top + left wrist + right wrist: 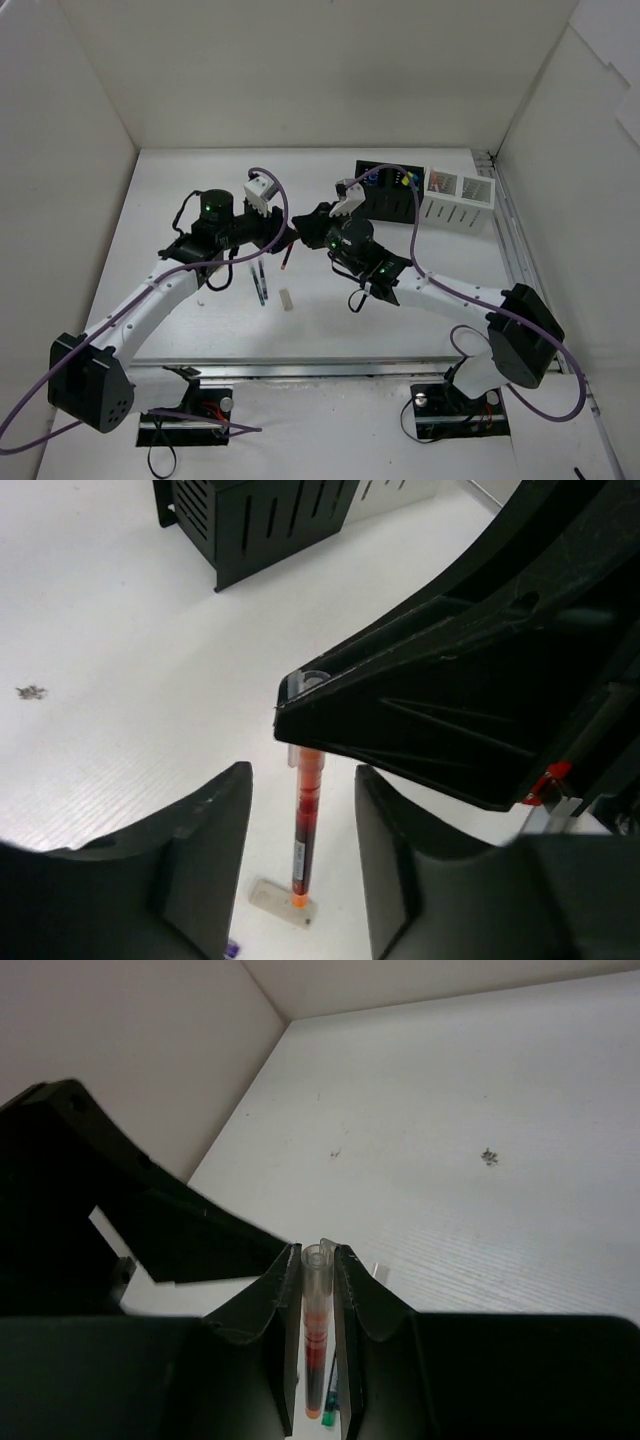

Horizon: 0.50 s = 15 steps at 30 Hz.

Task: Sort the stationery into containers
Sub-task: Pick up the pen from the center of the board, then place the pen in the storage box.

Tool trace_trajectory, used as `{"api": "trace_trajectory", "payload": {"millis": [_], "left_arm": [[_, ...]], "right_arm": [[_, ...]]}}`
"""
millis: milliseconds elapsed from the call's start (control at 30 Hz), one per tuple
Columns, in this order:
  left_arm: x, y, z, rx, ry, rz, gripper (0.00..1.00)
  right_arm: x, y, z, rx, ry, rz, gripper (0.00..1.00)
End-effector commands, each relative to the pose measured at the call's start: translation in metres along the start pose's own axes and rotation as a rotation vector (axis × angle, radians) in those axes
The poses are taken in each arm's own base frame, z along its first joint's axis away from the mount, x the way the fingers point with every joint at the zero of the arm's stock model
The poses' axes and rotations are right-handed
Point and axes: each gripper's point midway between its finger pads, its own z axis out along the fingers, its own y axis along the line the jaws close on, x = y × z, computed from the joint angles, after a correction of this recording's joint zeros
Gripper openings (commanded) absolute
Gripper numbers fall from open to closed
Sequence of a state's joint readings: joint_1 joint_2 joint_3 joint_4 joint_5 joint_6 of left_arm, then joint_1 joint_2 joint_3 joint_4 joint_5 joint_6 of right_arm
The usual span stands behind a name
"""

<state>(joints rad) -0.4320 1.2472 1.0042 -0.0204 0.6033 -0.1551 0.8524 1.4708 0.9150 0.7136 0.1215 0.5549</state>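
Note:
My right gripper [317,1252] is shut on the thin red pen [317,1310] near its clear cap end. It holds the pen in the air with the orange tip pointing down. In the top view the red pen [288,260] hangs between the two grippers at the table's middle. My left gripper [300,780] is open, with its fingers on either side of the red pen [305,820] and not touching it. A pale eraser [283,900] lies on the table below the pen tip. Two dark pens [258,283] lie left of the eraser [287,299].
The black slotted box [385,190] stands at the back with yellow highlighters [405,180] in it, and it also shows in the left wrist view [260,520]. White perforated boxes [457,198] stand to its right. Enclosure walls surround the table.

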Motion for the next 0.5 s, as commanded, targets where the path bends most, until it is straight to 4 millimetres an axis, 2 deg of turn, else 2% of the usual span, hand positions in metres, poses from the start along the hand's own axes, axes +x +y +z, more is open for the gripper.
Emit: {"api": "trace_trajectory", "payload": {"millis": [0,33,67,133,167,200,233,267,300,333,400,433,467], "left_arm": [[-0.048,-0.013,-0.015,0.006,-0.135,0.072,0.6],[-0.05,-0.013,-0.018,-0.01,-0.144,0.071,0.74],[-0.046,-0.011,-0.02,-0.025,-0.14,0.056,0.99],[-0.05,-0.002,-0.03,-0.108,-0.16,0.042,0.99],[-0.051,0.003,-0.034,-0.146,-0.171,0.031,1.0],[-0.047,0.015,-0.04,-0.23,-0.164,-0.019,0.99],[-0.051,0.021,-0.05,-0.282,-0.181,-0.041,0.99],[-0.054,0.031,-0.058,-0.333,-0.193,-0.069,0.99],[-0.05,0.038,-0.065,-0.385,-0.189,-0.114,0.99],[-0.048,0.044,-0.07,-0.413,-0.188,-0.141,0.99],[-0.035,0.063,-0.08,-0.488,-0.175,-0.246,0.99],[-0.024,0.07,-0.081,-0.51,-0.156,-0.284,0.99],[-0.015,0.081,-0.084,-0.537,-0.149,-0.315,0.99]], "right_arm": [[-0.062,0.023,-0.005,-0.027,-0.178,-0.042,0.0],[-0.068,0.022,-0.007,-0.012,-0.199,-0.064,0.0],[-0.086,0.015,-0.013,0.03,-0.248,-0.11,0.0],[-0.103,0.002,-0.021,0.083,-0.292,-0.156,0.0],[-0.123,-0.013,-0.027,0.121,-0.329,-0.195,0.0],[-0.132,-0.022,-0.03,0.15,-0.349,-0.217,0.0],[-0.151,-0.047,-0.036,0.236,-0.388,-0.247,0.0],[-0.165,-0.064,-0.044,0.303,-0.411,-0.308,0.0],[-0.176,-0.075,-0.048,0.345,-0.427,-0.337,0.0],[-0.193,-0.1,-0.057,0.419,-0.452,-0.371,0.0],[-0.217,-0.125,-0.069,0.509,-0.479,-0.431,0.0],[-0.234,-0.151,-0.08,0.587,-0.49,-0.481,0.0],[-0.24,-0.166,-0.082,0.622,-0.485,-0.5,0.0]]}}
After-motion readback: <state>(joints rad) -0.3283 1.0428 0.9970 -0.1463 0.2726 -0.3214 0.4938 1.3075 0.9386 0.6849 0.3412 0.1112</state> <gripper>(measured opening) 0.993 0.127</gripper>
